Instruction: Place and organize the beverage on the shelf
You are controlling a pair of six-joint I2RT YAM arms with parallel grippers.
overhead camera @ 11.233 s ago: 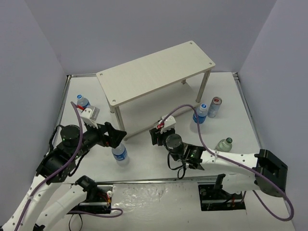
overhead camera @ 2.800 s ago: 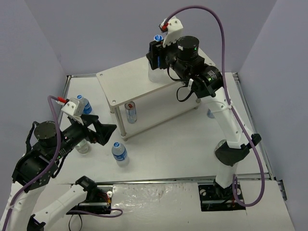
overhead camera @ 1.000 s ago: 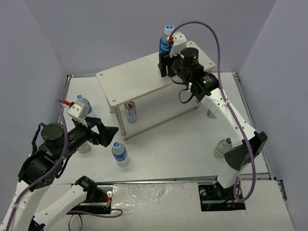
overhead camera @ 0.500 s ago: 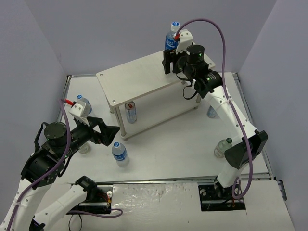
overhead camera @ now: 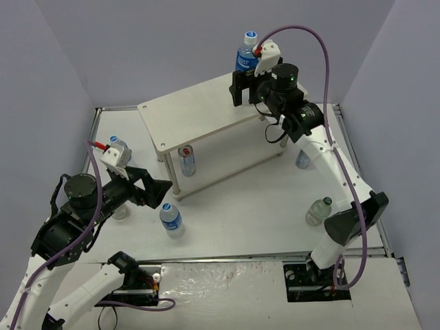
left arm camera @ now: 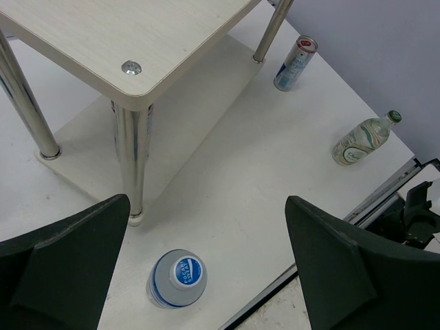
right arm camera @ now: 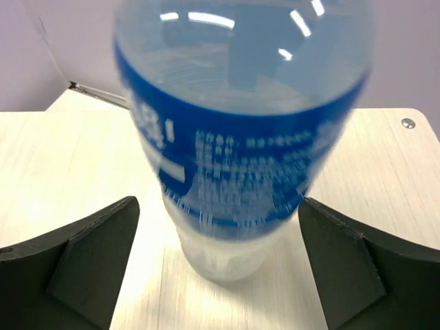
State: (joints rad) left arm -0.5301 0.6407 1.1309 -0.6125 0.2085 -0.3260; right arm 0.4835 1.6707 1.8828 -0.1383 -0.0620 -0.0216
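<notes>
Bottle upright on shelf, right jaws apart flanking it | left jaws apart | can beneath shelf

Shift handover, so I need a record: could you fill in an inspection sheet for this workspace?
Surface: white table, no spills seen.
Job's things: blue-label bottle upright on the shelf top; can on the lower tier; second bottle and green-capped bottle on the table.
Clutter: nothing seen.
Grippers: left gripper open, empty; right gripper open, fingers either side of the blue-label bottle.
Cables: purple cable arcs high, free of the shelf.
Surroundings: plain walls.
</notes>
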